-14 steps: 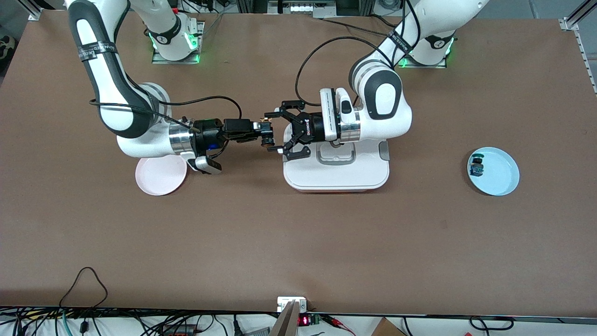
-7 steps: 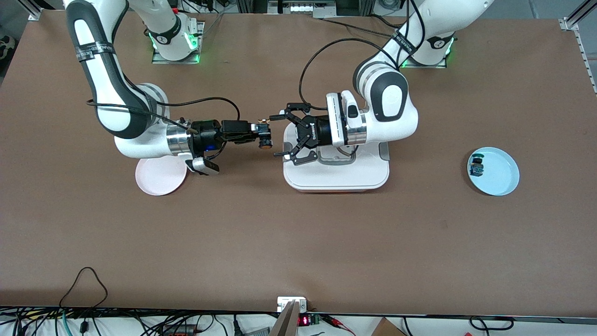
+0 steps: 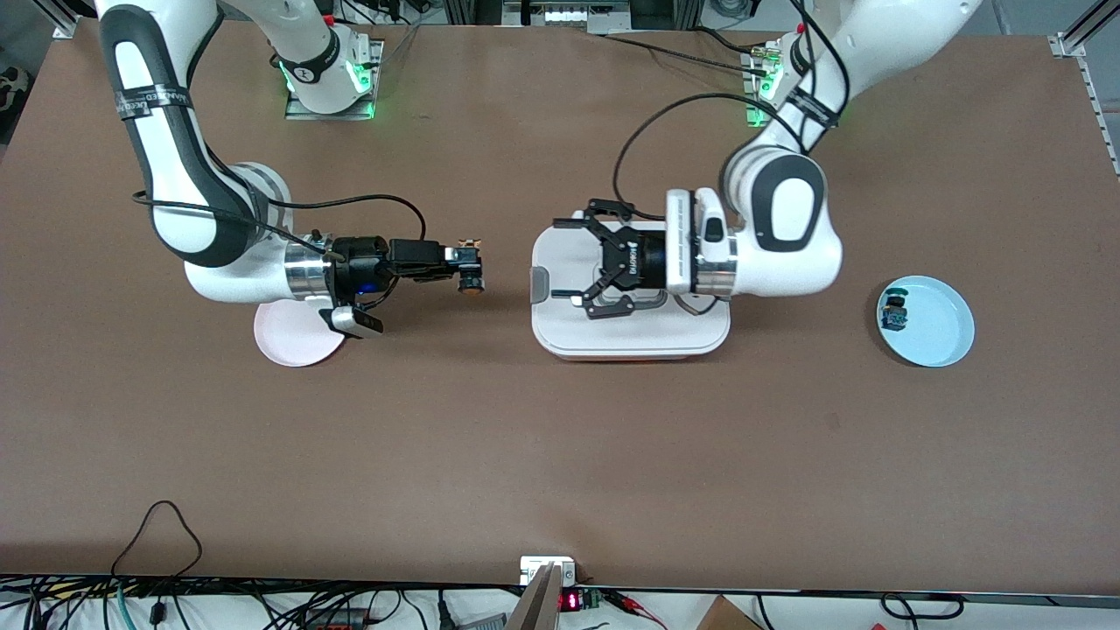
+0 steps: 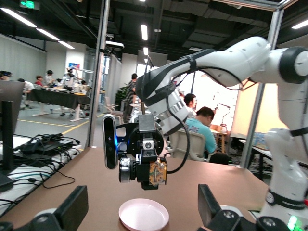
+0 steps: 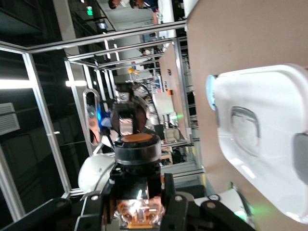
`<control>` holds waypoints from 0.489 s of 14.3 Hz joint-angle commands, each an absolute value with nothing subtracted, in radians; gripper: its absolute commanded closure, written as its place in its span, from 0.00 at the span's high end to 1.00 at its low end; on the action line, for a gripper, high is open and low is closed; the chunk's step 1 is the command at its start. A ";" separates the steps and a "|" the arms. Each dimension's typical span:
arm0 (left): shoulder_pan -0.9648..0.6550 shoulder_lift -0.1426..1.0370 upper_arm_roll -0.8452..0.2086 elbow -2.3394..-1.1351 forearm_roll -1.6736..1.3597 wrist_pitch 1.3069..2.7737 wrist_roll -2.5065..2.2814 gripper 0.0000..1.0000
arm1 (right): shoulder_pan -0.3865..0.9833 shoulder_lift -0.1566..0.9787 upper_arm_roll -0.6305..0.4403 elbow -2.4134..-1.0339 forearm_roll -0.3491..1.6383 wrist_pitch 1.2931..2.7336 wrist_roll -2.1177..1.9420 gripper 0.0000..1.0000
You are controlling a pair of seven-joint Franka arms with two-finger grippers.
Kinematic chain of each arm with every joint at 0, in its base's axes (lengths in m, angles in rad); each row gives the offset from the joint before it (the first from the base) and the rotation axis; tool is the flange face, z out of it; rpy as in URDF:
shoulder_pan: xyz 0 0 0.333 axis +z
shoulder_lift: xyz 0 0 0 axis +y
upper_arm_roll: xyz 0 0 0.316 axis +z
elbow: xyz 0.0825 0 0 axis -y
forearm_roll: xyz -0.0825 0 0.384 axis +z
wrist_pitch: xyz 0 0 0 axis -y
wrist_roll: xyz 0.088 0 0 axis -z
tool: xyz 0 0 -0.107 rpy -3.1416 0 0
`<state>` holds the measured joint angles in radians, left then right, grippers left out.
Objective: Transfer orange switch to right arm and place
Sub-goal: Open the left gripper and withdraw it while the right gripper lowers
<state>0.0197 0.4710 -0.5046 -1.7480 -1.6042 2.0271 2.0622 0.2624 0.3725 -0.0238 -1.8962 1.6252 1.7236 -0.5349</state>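
The orange switch is a tiny black body with an orange cap. My right gripper is shut on it and holds it above the bare table, between the pink plate and the white box. In the right wrist view the switch sits clamped between the fingers. The left wrist view shows the held switch above the pink plate. My left gripper is open and empty, hovering over the white box, apart from the switch.
The white lidded box with a handle stands mid-table and also shows in the right wrist view. A light blue plate at the left arm's end holds a small black switch with blue-green parts. Cables lie along the table's near edge.
Both arms have drawn apart. The left gripper, open, pulled back over the white box. The right gripper moved toward the pink plate with the orange switch in it.
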 commanded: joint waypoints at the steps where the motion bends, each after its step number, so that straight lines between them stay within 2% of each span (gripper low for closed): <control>1: 0.107 0.422 -0.514 -1.750 -1.406 1.936 1.926 1.00 | 0.242 0.367 -0.037 -1.891 1.516 1.730 -0.540 0.00; 7: 0.209 0.367 -0.503 -1.747 -0.998 1.780 1.571 1.00 | 0.218 0.342 -0.072 -1.875 1.137 1.744 -0.543 0.00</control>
